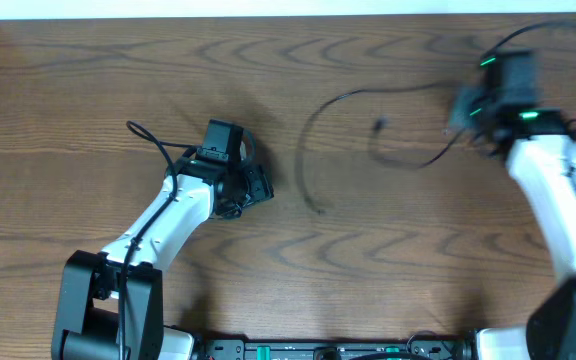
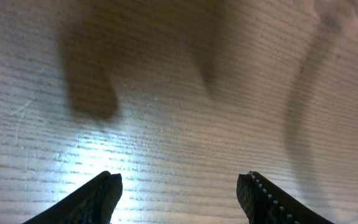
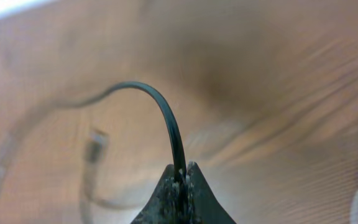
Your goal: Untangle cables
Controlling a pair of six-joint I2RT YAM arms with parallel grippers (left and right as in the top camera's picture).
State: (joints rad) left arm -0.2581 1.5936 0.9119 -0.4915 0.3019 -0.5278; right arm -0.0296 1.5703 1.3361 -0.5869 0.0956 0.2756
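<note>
A thin black cable [image 1: 313,125] arcs across the middle of the wooden table, from a loose end near the centre up and right toward my right gripper [image 1: 460,108]. A second strand with a small plug [image 1: 379,126] loops below it. My right gripper [image 3: 183,168] is shut on the black cable [image 3: 160,102], which rises from the fingertips and curves away left; the plug end [image 3: 95,144] shows blurred below. My left gripper [image 1: 258,185] is open and empty over bare wood, its fingers [image 2: 179,186] wide apart. No white cable shows.
The wooden table [image 1: 388,260] runs to a pale edge at the back. A thicker black wire [image 1: 153,140] belongs to the left arm. The arm bases stand at the front corners.
</note>
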